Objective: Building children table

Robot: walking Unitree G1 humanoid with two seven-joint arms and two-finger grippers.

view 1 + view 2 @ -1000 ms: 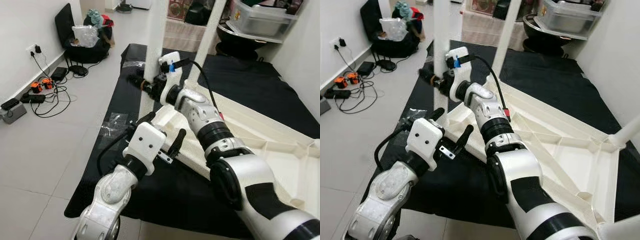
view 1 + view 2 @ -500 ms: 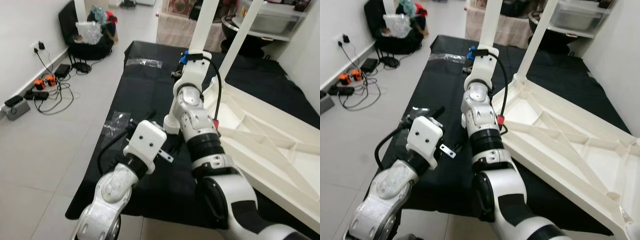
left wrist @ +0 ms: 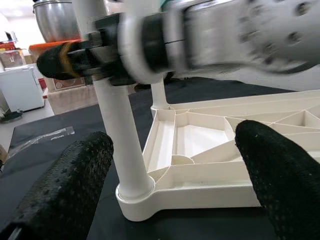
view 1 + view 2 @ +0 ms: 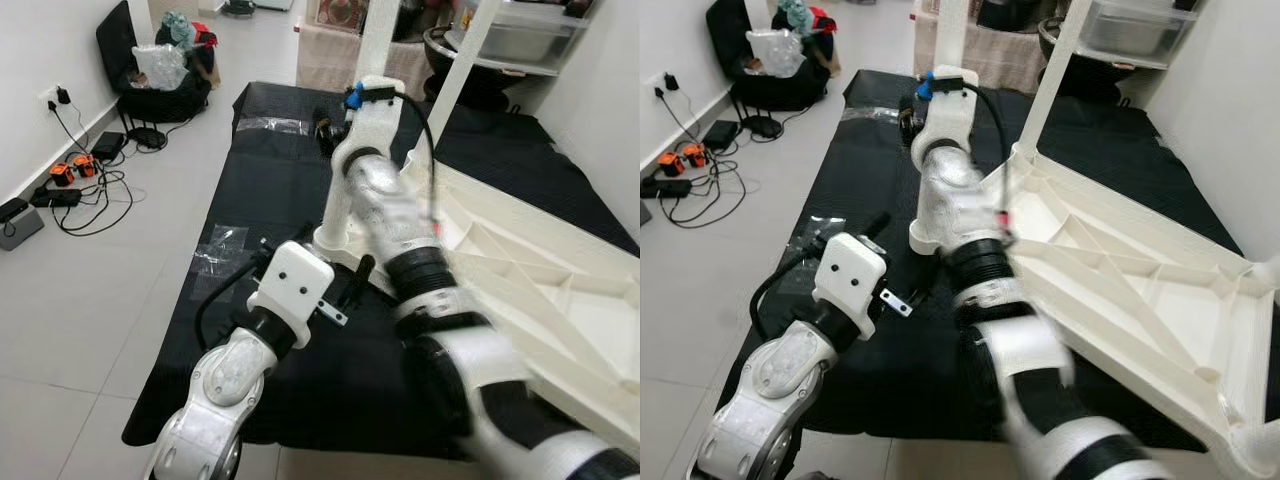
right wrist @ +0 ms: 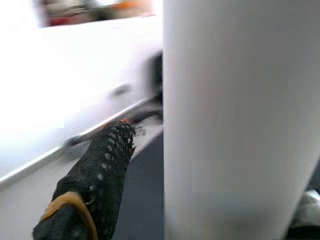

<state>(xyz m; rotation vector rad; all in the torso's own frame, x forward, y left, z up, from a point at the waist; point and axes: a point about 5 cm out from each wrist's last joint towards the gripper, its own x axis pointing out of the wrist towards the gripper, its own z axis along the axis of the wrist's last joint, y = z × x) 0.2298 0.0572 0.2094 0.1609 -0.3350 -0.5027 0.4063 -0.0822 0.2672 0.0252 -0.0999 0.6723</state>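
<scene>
The white children's table (image 4: 520, 290) lies upside down on a black mat (image 4: 280, 170), its legs pointing up. My right gripper (image 4: 328, 130) is open at the near-left leg (image 4: 378, 40), well above the leg's base. In the right wrist view that leg (image 5: 235, 120) stands right beside a black finger (image 5: 95, 185). My left gripper (image 4: 330, 255) is open low at the same corner. In the left wrist view its fingers (image 3: 65, 185) stand either side of the leg (image 3: 120, 140), not touching it.
A second leg (image 4: 465, 60) rises behind. Clear plastic bags (image 4: 220, 250) lie on the mat. Cables and power strips (image 4: 70, 180) cover the floor at left, near a black bag (image 4: 150, 80). A shelf with a plastic tub (image 4: 530, 35) stands at the back right.
The head camera view has barely shifted. My right arm has moved and is blurred now. The left gripper stays open by the table corner.
</scene>
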